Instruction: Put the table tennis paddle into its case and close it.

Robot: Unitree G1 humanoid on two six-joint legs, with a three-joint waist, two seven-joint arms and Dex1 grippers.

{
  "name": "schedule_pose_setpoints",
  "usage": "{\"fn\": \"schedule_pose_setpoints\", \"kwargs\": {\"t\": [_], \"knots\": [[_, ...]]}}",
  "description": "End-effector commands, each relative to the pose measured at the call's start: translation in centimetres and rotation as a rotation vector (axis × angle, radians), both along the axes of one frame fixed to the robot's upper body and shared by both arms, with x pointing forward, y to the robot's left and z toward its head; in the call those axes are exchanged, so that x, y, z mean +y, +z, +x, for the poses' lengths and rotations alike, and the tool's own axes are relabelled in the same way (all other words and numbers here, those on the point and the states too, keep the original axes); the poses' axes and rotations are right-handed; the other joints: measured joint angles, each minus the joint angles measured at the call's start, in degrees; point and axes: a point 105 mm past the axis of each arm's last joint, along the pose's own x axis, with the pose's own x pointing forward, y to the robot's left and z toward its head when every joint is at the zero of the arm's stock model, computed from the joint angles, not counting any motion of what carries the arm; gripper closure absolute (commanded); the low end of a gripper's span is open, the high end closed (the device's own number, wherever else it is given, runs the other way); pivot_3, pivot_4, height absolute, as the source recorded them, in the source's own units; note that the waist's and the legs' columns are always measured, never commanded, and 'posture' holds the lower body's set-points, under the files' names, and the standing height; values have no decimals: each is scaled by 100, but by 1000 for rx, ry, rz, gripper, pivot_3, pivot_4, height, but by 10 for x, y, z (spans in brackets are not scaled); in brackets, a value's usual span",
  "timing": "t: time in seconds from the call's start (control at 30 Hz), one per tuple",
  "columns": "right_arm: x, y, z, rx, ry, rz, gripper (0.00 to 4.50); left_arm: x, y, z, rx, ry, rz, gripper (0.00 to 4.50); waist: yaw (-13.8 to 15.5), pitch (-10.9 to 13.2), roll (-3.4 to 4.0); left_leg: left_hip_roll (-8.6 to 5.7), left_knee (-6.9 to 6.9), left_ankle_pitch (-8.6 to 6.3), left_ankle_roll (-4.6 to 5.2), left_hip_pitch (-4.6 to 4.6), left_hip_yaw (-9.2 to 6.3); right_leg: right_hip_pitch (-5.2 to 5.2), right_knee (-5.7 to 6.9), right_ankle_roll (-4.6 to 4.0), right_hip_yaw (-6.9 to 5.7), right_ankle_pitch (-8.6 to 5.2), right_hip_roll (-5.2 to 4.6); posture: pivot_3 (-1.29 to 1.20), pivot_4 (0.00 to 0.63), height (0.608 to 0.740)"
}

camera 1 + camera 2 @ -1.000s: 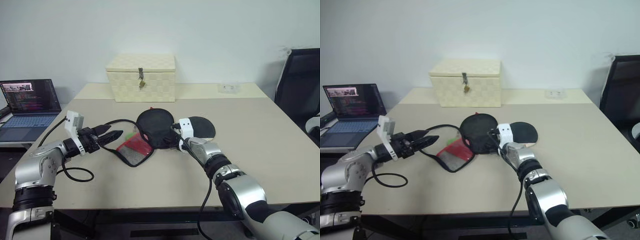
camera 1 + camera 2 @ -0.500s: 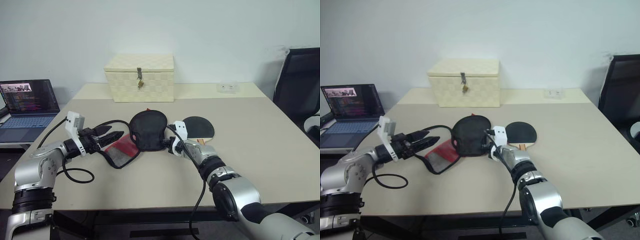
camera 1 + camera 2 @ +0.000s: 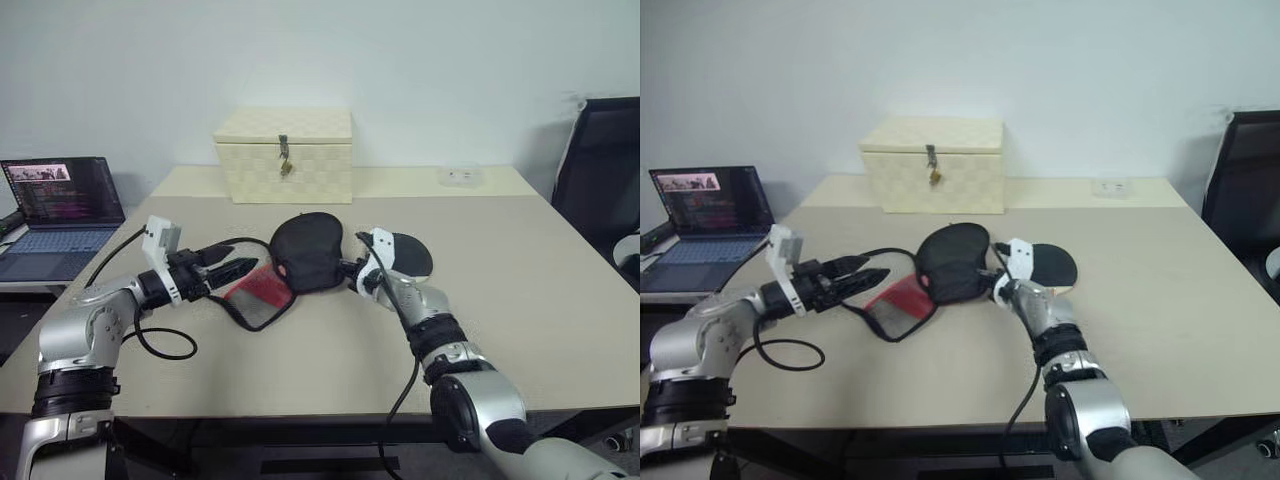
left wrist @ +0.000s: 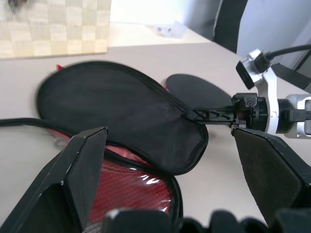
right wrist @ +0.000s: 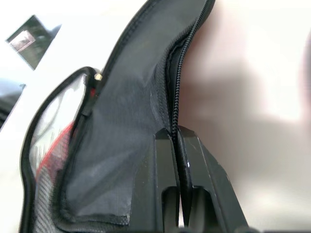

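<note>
The case (image 3: pixel 305 262) lies mid-table, its black half partly raised, with the red panel (image 3: pixel 262 288) and mesh pocket toward my left. My right gripper (image 3: pixel 351 268) is shut on the case's zippered rim (image 5: pixel 171 104), pinching the black fabric between its fingertips (image 5: pixel 167 141). The table tennis paddle (image 3: pixel 408 252) lies flat just behind the right hand, black face up, its handle hidden. My left gripper (image 3: pixel 243 267) hovers open beside the red panel, fingers (image 4: pixel 85 165) spread wide and holding nothing. The case's black cord (image 3: pixel 240 242) loops past it.
A cream woven box (image 3: pixel 283 155) with a latch stands at the back of the table (image 3: pixel 520 290). An open laptop (image 3: pixel 62 205) sits off to the left, a black chair (image 3: pixel 600 170) to the right. A small white item (image 3: pixel 458 176) lies at the far edge.
My right gripper has gone from open to shut on the case's rim and lifted it slightly. The case slid a little on the table. The left gripper stays open beside it.
</note>
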Motion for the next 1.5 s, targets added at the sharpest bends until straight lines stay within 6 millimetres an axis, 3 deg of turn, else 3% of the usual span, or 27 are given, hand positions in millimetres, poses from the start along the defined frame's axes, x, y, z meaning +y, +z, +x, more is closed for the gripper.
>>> {"fn": "schedule_pose_setpoints", "kwargs": {"t": [0.03,0.23,0.4,0.63,0.73,0.83,1.1,1.23,1.3,1.5], "knots": [[-28,21,-9,-35,-66,29,4490,-11,18,0,-64,-45,4,0,4,0,0,0,0,0,0,-2,1,0,-1,0,1,0,-1,0,150,740],[-47,11,-48,10,-103,24,4490,-19,20,5,-67,-76,11,0,-3,0,0,2,1,0,0,-9,-3,-5,-2,0,-1,0,0,0,150,740],[-23,4,-71,55,-65,60,4490,-21,21,10,-66,-87,15,0,-42,1,1,5,0,0,1,-5,3,-7,2,-2,5,-1,7,0,150,740],[7,5,-68,41,-11,54,4490,-20,20,13,-68,-87,21,0,-40,0,1,3,0,0,1,-5,4,-7,0,-2,4,-2,10,0,150,740],[10,7,-66,12,8,31,3833,-18,19,13,-69,-81,24,0,-38,0,1,3,0,0,1,-5,5,-7,-1,-2,4,-2,10,0,150,740],[5,9,-65,-29,10,-24,2778,-14,18,12,-69,-69,28,0,-38,0,1,3,0,0,1,-6,4,-7,-1,-2,3,-2,10,0,150,740],[-38,38,-74,-190,29,-218,35,-8,15,10,-68,-50,35,0,-12,0,1,-3,1,0,1,-11,-1,-7,-5,-1,-1,-2,10,0,150,740],[-70,39,-73,-200,-60,-300,10,-8,13,11,-67,-48,36,0,-6,0,0,1,1,0,1,-10,-2,-7,-4,-1,-1,-2,8,0,150,740],[-85,28,-70,-155,-126,-332,10,-9,12,12,-66,-51,35,0,-4,0,-1,1,1,0,1,-10,0,-7,-4,-1,0,-2,8,0,150,740],[-94,-6,-62,-42,-199,-351,10,-13,11,15,-70,-64,38,0,-18,0,-1,1,0,0,1,-9,4,-7,-4,-1,3,-2,9,0,150,740]]}}
